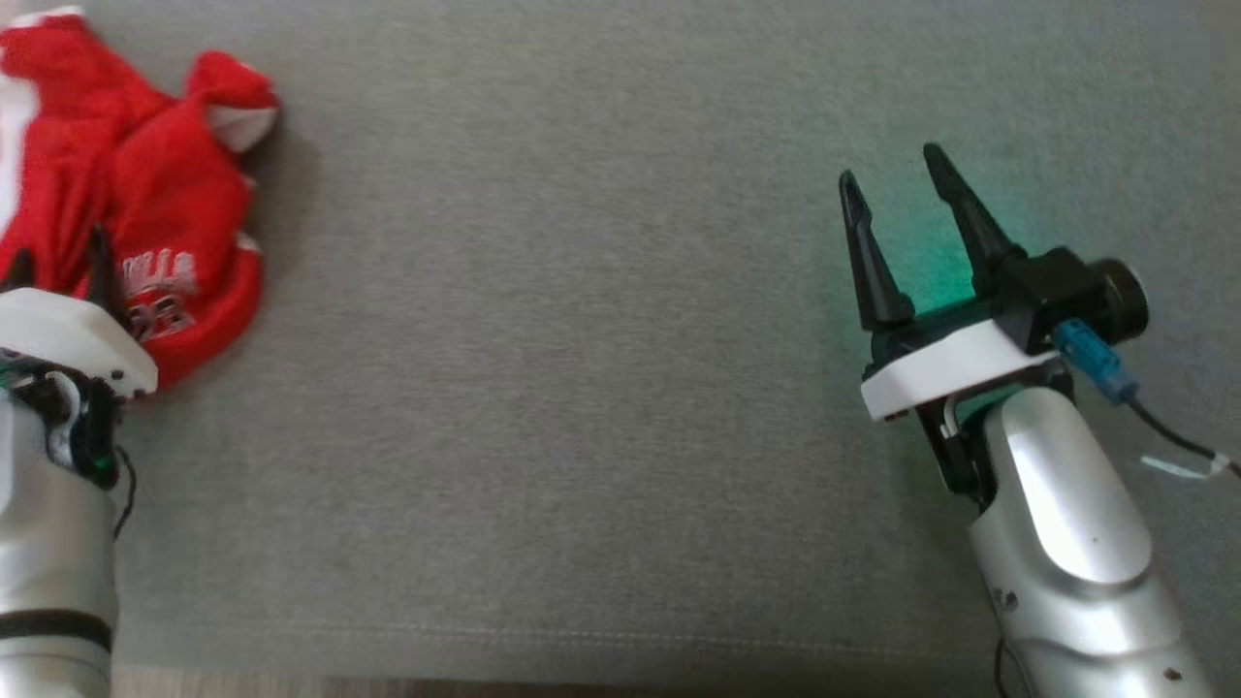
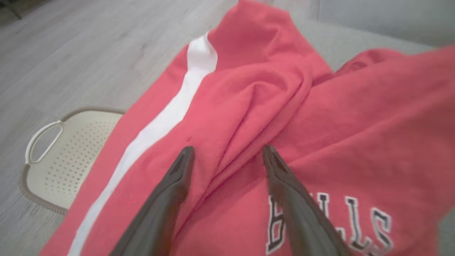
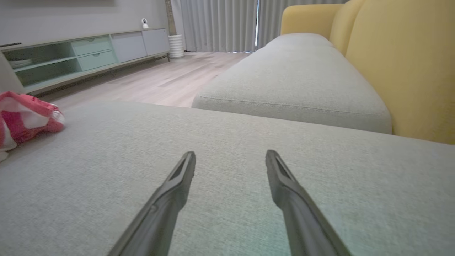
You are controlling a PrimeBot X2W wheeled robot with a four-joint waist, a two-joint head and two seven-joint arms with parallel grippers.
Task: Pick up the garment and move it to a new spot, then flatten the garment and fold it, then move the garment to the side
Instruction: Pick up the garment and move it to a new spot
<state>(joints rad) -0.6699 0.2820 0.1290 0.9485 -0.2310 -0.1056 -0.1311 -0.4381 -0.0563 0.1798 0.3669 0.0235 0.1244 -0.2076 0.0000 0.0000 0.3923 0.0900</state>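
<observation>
The garment (image 1: 145, 204) is a crumpled red piece with a white stripe and white lettering, lying at the far left of the grey cushion. My left gripper (image 1: 58, 262) hangs just over its near part, open. In the left wrist view the two fingers straddle a raised fold of the garment (image 2: 249, 106), and whether they touch the cloth I cannot tell. My right gripper (image 1: 897, 174) stands open over bare cushion at the right, far from the cloth. From the right wrist view the garment (image 3: 25, 117) appears as a small heap at the left edge, beyond the open right gripper (image 3: 231, 160).
The grey cushion (image 1: 582, 388) spreads wide between the two arms. Its front edge runs along the bottom of the head view. A cream perforated basket (image 2: 60, 153) sits on the floor beside the garment. A second grey seat (image 3: 295, 81) and a yellow backrest (image 3: 401, 64) lie beyond.
</observation>
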